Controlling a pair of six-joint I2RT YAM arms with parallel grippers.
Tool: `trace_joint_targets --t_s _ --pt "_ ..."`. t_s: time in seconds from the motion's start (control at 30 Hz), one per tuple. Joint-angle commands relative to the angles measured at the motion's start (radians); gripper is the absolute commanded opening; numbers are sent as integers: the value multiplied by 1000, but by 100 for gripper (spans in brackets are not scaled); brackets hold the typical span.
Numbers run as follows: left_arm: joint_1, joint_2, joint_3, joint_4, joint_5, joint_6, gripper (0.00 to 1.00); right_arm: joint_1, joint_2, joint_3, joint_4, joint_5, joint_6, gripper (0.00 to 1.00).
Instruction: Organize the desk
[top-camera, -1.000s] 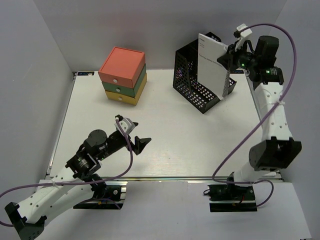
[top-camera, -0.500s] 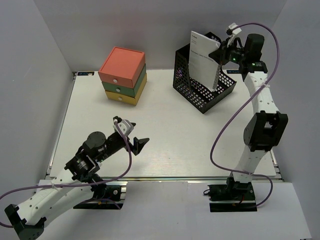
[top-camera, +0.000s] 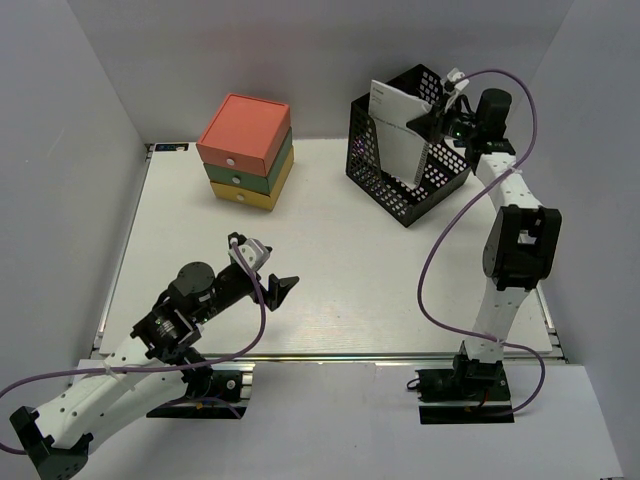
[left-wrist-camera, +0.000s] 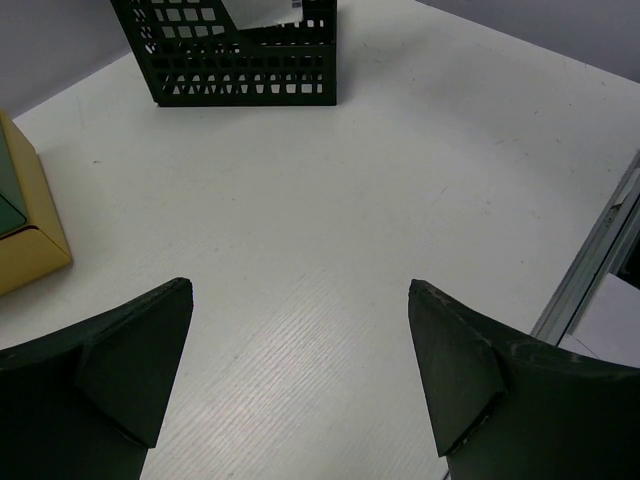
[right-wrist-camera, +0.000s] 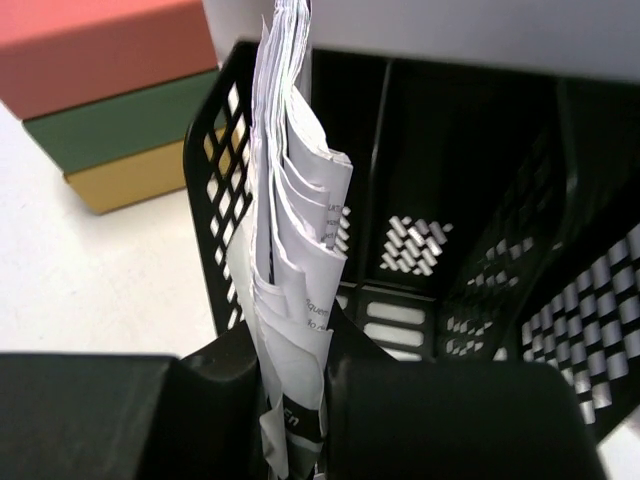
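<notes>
Right tool (top-camera: 432, 118) clamps a paper stack (top-camera: 393, 135) over the black mesh file holder (top-camera: 405, 195); left tool (top-camera: 281, 287) spread wide, holding nothing.

White bench (top-camera: 400, 290) fills the middle of the top view, metal rail on its near edge, white walls around. File holder sits at the far right of the bench, and the pink-green-yellow drawer box (top-camera: 245, 150) at the far left, well apart. In the right wrist view the tool (right-wrist-camera: 295, 400) pinches the sheets (right-wrist-camera: 290, 230) edge-on, the holder's (right-wrist-camera: 450, 250) open inside behind them. From the top the sheets tilt, lower edge inside the holder. Left tool (left-wrist-camera: 300, 370) hovers above bare bench (left-wrist-camera: 330, 200) at near left, both fingers (left-wrist-camera: 455, 370) apart.
</notes>
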Motion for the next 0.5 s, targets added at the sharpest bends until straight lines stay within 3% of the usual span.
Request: trace_joint_targets --t_s 0.0,0.2,0.23,0.4,0.47 --pt "4 -1 4 -4 -2 8 98 -12 -14 -37 182 -59 24 0" --pt "4 1 4 -4 6 12 98 -12 -71 -257 372 -25 73 1" --pt "4 -1 4 -4 6 12 98 -12 -69 -262 370 -25 77 16" --pt "4 -1 4 -6 6 8 98 -12 -68 -267 316 -3 63 56" --pt "4 -4 4 -6 3 5 98 -13 -85 -250 284 9 46 79"
